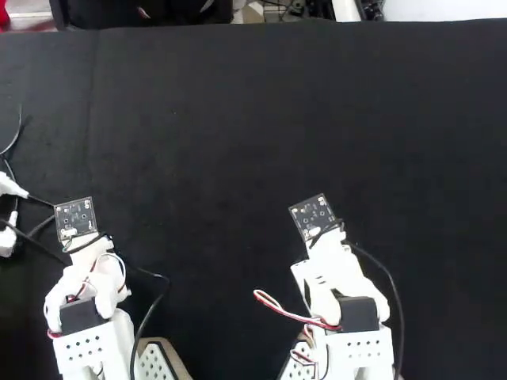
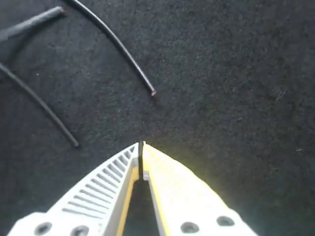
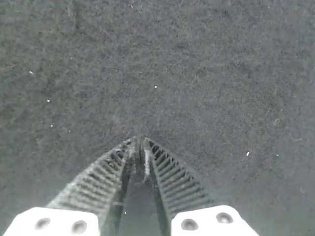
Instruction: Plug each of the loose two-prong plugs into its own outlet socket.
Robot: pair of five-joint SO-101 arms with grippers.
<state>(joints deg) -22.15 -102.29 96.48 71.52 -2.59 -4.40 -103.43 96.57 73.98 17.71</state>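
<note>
Surface: black felt-like cloth [image 1: 261, 119] over the whole table, flecked with pale lint.
Left edge: two small white plug-like pieces [image 1: 8, 187] on thin black cords [image 2: 115, 44], just beside the left arm [image 1: 83, 285]; prongs are too small to make out.
Left gripper [image 2: 141, 146]: white and yellow ribbed jaws pressed together, empty, over cloth near loose cord ends.
Right gripper [image 3: 140, 142]: jaws closed, empty, over bare cloth.
Room: a narrow strip of pale floor [image 1: 269, 9] lies beyond the far edge.

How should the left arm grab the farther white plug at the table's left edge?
Pinch the white plug across its narrow body, probably from above, with the left end effector turned crosswise to it. It lies flat and its black cord trails toward the arm. Prongs are too small to see.
</note>
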